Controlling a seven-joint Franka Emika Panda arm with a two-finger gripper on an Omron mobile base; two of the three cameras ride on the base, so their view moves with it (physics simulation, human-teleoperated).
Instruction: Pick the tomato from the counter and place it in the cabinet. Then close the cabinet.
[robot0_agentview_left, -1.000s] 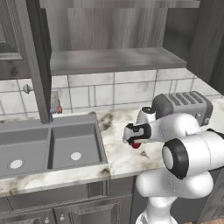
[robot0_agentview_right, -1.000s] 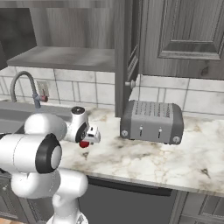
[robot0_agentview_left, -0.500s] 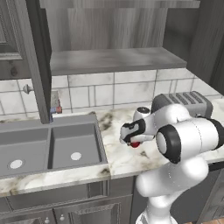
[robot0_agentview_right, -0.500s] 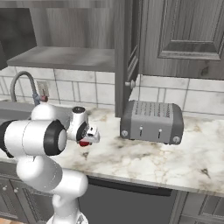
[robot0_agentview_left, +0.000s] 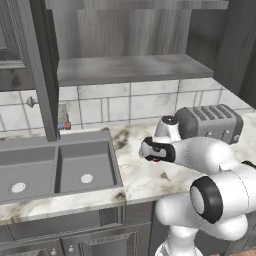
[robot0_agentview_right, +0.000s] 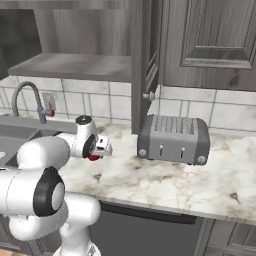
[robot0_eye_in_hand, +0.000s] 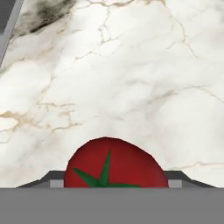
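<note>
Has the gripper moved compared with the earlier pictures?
Yes. In the left base view the gripper with the tomato has risen slightly.

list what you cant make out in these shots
- Tomato: hand view, lower half cut off at the bottom edge; right base view, just a red sliver under the gripper.
- Fingers: hand view, only partly visible at the bottom edge, on either side of the tomato.
- Cabinet interior: left base view, top cut off by the edge.
- Toaster: left base view, partly behind the arm.
</note>
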